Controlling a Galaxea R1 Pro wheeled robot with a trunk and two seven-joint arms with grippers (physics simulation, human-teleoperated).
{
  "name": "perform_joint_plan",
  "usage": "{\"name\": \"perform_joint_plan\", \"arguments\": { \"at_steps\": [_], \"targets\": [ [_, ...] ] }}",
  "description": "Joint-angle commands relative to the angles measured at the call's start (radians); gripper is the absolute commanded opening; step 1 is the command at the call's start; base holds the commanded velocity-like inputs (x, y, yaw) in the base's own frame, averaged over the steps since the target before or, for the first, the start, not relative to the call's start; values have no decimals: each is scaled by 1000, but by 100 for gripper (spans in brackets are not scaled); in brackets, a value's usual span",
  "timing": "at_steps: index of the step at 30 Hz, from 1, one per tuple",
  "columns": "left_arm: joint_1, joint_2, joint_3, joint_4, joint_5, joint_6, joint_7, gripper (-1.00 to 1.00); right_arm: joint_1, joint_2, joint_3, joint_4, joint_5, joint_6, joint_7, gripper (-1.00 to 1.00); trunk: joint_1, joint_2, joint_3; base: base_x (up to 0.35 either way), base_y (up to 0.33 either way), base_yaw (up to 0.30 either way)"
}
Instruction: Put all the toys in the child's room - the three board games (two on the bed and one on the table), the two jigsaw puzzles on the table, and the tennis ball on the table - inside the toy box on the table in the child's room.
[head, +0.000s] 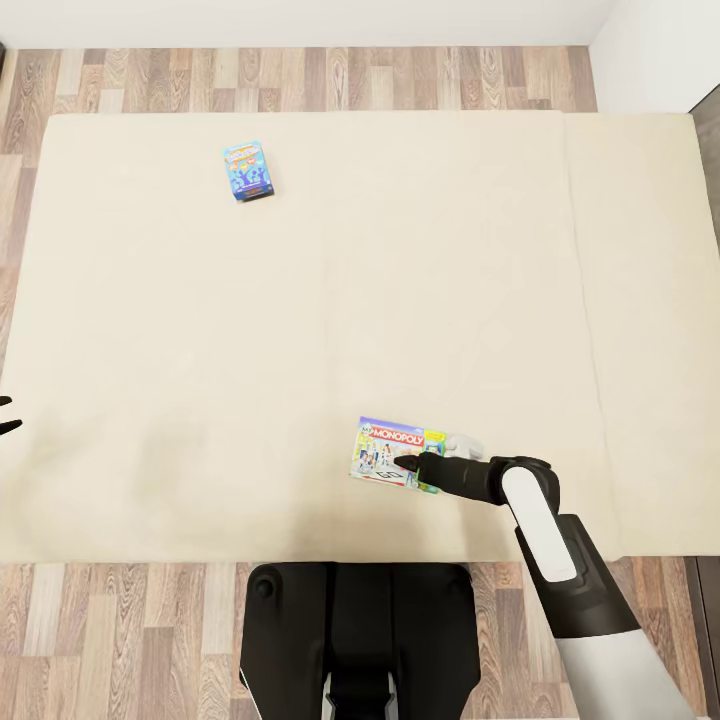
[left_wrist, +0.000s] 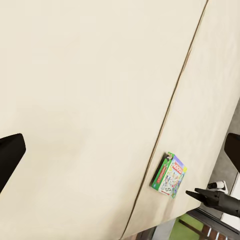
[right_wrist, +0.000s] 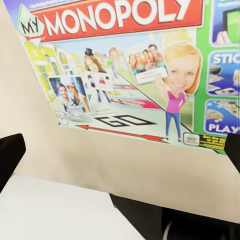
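The right wrist view looks closely down on a board game (right_wrist: 125, 70) lying flat on the cream bed (right_wrist: 30, 120). Its lid reads "MY MONOPOLY" in white letters on a red banner, above cartoon figures, a blonde woman in a pink top, small photo panels and a "GO" arrow; a green strip runs along one side. Two dark fingertips (right_wrist: 9, 155) of the right gripper (right_wrist: 120, 155) show at opposite edges of the picture, spread wide apart and holding nothing. A white surface and a dark shape lie beyond the mattress edge.

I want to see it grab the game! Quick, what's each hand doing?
Left hand: open, holding nothing.
Right hand: open over the Monopoly box, not gripping it yet.
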Motion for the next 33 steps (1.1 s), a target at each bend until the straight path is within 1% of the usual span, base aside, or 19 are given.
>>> {"name": "perform_joint_plan", "arguments": {
  "at_steps": [1, 6, 8, 15, 18, 33],
  "targets": [
    [-1, 0, 1, 0, -2, 11, -4, 100, 0, -1, 2, -1, -9, 2, -11, 100, 1, -2, -1, 0, 0, 0],
    [-1, 0, 1, 0, -2, 11, -4, 100, 0, -1, 1, 0, -2, 2, -16, 100, 1, -2, -1, 0, 0, 0],
    [-1, 0, 1, 0, -2, 11, -4, 100, 0, -1, 0, 0, 7, 2, -18, 100, 1, -2, -1, 0, 0, 0],
    [-1, 0, 1, 0, -2, 11, -4, 100, 0, -1, -2, 8, 57, 2, -48, 100, 1, -2, -1, 0, 0, 0],
    [-1, 0, 1, 0, -2, 11, -4, 100, 0, -1, -4, 8, 66, 2, -57, 100, 1, -2, -1, 0, 0, 0],
    [-1, -1, 1, 0, -2, 11, -4, 100, -1, -2, -3, 12, 72, 2, -63, 100, 1, -2, -1, 0, 0, 0]
  ]
}}
